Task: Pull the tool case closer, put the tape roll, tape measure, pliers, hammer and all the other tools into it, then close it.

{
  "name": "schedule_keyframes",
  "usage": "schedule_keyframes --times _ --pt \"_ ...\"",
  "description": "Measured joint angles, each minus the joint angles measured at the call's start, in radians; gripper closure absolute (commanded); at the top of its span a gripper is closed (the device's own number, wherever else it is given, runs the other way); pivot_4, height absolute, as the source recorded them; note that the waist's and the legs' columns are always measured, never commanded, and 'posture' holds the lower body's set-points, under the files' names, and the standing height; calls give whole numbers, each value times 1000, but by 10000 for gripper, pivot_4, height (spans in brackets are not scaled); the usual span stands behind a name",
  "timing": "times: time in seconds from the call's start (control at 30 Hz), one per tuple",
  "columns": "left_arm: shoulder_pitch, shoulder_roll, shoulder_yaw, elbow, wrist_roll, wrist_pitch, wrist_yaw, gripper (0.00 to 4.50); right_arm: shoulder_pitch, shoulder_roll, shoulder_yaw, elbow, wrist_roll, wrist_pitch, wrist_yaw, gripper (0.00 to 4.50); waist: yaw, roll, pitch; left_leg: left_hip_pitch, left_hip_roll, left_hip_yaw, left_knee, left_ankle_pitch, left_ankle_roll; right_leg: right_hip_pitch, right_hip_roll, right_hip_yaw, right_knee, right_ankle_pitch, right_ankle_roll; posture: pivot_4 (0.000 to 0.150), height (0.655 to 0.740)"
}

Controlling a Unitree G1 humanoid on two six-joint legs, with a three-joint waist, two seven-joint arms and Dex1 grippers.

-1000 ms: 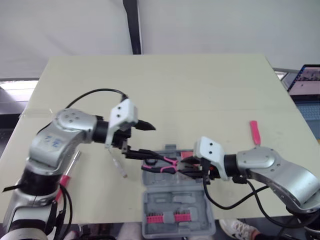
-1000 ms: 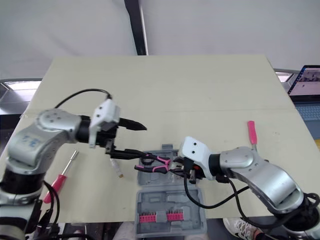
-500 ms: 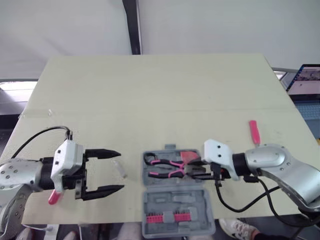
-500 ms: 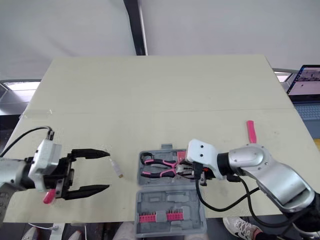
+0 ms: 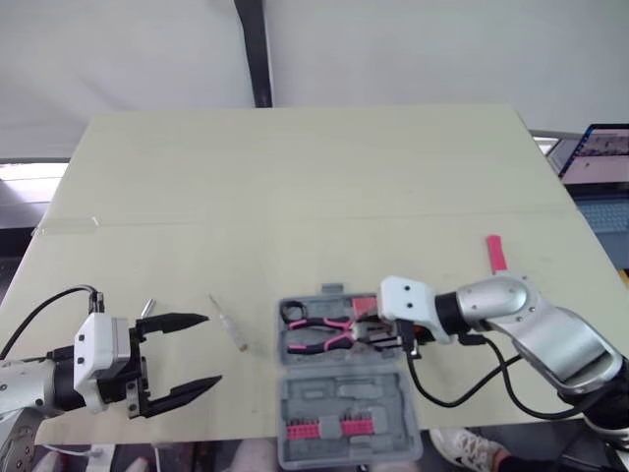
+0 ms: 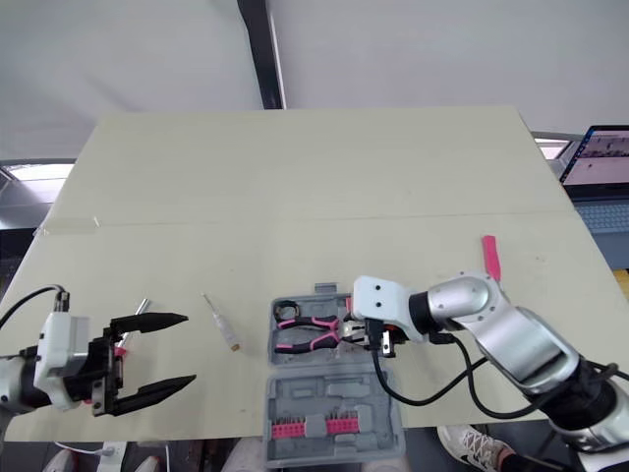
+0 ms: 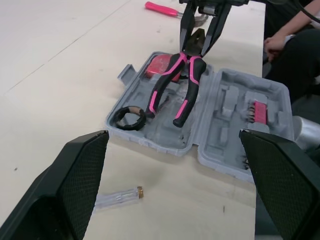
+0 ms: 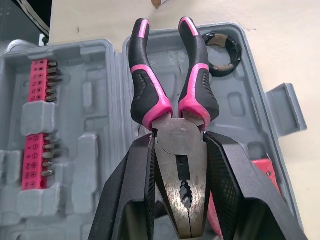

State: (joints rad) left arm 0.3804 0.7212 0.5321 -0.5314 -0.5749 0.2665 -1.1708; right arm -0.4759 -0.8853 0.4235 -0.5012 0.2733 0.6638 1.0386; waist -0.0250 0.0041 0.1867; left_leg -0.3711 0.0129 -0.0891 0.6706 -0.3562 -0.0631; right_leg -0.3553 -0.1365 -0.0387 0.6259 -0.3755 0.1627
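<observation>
The grey tool case [image 5: 346, 389] lies open near the table's front edge. Pink-and-black pliers [image 5: 319, 330] are held up over its far half, which holds a black tape roll [image 7: 129, 119] and a red tape measure [image 7: 161, 65]. My right gripper [image 5: 381, 334] is shut on the pliers' metal head [image 8: 180, 165], one finger on each side. My left gripper [image 5: 208, 350] hangs open and empty at the front left, well apart from the case. A small clear-handled screwdriver [image 5: 227, 324] lies on the table between that gripper and the case.
A pink-handled tool [image 5: 495, 253] lies to the right of the case, beyond my right arm. A red-handled screwdriver, its metal tip [image 5: 145, 308] showing, lies by my left gripper. Pink bits [image 8: 40, 110] sit in the case's near half. A laptop [image 5: 601, 157] sits off the table's right edge.
My left gripper has drawn back from the pliers to the front left of the table and stands open. The pliers have stayed up over the case, with my right gripper still on their head.
</observation>
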Motion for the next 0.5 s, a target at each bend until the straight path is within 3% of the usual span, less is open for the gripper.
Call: schedule_keyframes --times 0.5 --pt "52 -1 -23 31 -1 -59 -9 280 18 69 53 34 -114 -8 -2 35000 -3 0 0 1 0 1 -1 0 0 0 0 0 0 0 0 1500 7400"
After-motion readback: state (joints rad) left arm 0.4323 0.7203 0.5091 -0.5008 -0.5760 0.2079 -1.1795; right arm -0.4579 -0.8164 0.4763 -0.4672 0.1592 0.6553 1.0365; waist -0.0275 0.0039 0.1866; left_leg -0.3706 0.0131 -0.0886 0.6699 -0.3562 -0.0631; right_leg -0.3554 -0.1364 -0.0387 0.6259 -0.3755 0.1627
